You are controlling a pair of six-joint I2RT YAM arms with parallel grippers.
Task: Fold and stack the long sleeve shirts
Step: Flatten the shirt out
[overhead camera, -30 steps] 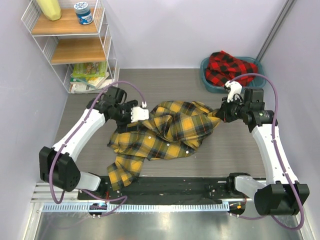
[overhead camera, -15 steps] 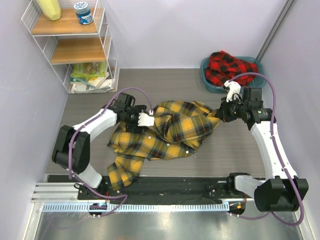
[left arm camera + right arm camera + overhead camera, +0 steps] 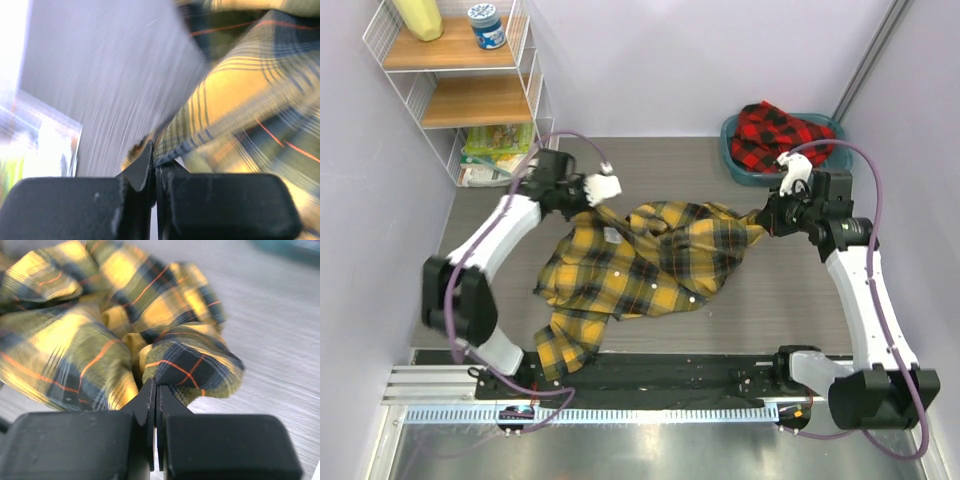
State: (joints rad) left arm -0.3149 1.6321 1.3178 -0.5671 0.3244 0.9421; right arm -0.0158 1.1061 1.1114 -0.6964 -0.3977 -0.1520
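I see left pincer and right pincer each pinched on an edge of yellow shirt; cloth spans between them, long axis pincer to pincer.

The yellow shirt and the red shirt at one o'clock are soft matt cloth; the desk looks finely grained.

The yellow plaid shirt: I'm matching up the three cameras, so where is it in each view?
Top external: yellow plaid shirt crumpled mid-table, between the arms.
Left wrist: right half, edge at the left end effector.
Right wrist: left and centre, fold pinched by the right end effector.
Shared landmark: the grey table.
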